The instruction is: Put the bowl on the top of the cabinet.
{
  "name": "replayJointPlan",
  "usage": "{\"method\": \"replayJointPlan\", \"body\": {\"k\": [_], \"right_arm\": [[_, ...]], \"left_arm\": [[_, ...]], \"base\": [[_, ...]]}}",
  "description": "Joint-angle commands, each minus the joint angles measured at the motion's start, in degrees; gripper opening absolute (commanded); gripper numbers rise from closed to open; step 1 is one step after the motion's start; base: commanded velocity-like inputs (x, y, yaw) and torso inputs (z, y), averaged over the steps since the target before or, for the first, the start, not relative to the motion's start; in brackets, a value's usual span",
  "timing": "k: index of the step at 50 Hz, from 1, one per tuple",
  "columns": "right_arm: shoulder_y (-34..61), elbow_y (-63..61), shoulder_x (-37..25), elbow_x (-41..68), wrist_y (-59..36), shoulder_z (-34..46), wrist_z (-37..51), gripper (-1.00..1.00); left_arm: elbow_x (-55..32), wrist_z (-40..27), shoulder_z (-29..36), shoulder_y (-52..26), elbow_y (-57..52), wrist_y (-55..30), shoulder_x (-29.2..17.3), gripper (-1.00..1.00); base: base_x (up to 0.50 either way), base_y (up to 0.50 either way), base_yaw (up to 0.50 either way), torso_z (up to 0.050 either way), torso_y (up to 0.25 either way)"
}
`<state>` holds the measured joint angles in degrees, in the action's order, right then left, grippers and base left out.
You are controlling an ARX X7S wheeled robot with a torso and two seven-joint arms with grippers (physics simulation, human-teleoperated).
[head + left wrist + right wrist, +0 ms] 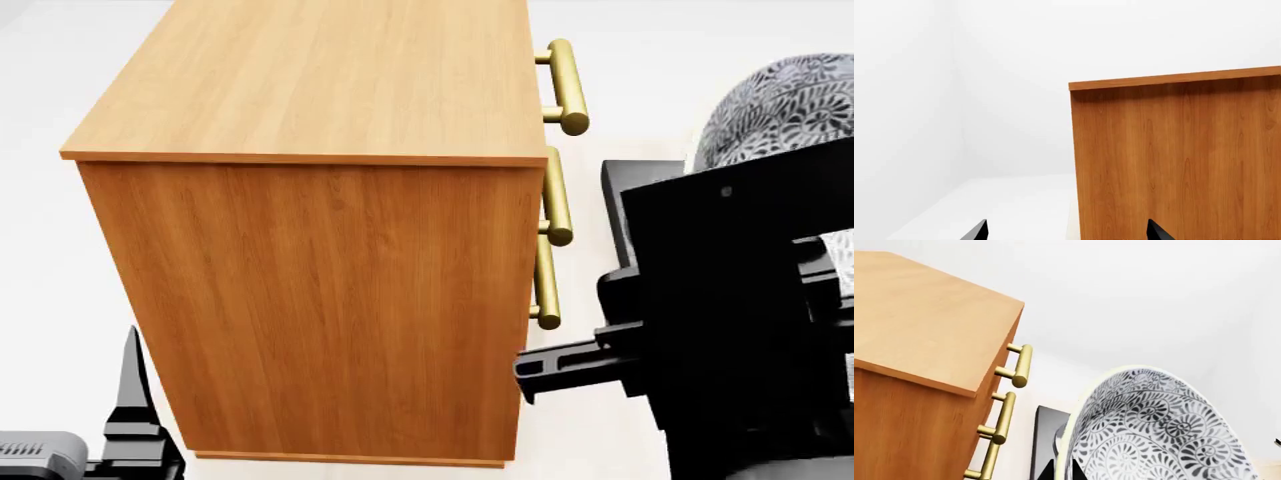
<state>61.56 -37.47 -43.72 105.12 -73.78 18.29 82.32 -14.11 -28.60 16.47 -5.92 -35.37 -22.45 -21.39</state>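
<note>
The cabinet (320, 250) stands front and centre in the head view, its lighter flat top (340, 75) bare and bounded by a sharp near edge that overhangs the darker wood-grain side panel. Brass bar handles (567, 88) project from its drawer face on the right, stacked one below another. The bowl (781, 105) is raised to the right of the cabinet, about level with the top and clear of the handles, with white open space between its patterned wall and the brass. The right gripper (727, 300) shows as a large black mass beneath the bowl; in the right wrist view the bowl (1154, 430) fills the lower frame, tilted, its pale rim up against a dark finger (1069, 470), so the jaws appear closed on the rim. From that view the cabinet (921, 365) and its top corner sit beside the bowl, apart from it. The left gripper (1066, 232) is low by the cabinet's left side; its two black fingertips (976, 231) stand wide apart with nothing between them, facing the cabinet's side panel (1174, 160) and open white floor to one side.
</note>
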Motion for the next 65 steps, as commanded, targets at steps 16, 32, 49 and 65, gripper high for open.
{"method": "replayJointPlan", "body": {"k": [16,32,49,65], "right_arm": [[40.52,19.07,3.98,11.81,7.01,23.59,6.74,-1.00],[53.38,32.26,11.44,9.33,3.86,31.48,1.63,-1.00],[58.94,37.84,16.72,7.11,3.04,32.96,-1.18,-1.00],[61.83,41.74,22.64,2.17,3.23,34.67,-5.07,-1.00]], "left_arm": [[-0.10,-0.27,0.47,-0.39,0.48,-0.15,-0.28,1.00],[-0.29,-0.43,0.51,-0.52,0.74,-0.21,-0.51,1.00],[0.25,-0.34,1.64,-1.13,2.55,0.36,-0.21,1.00],[-0.36,-0.35,1.28,-1.01,2.62,0.55,-0.59,1.00]], "base": [[0.00,0.00,0.00,0.000,0.001],[0.00,0.00,0.00,0.000,0.001],[0.00,0.00,0.00,0.000,0.001],[0.00,0.00,0.00,0.000,0.000]]}}
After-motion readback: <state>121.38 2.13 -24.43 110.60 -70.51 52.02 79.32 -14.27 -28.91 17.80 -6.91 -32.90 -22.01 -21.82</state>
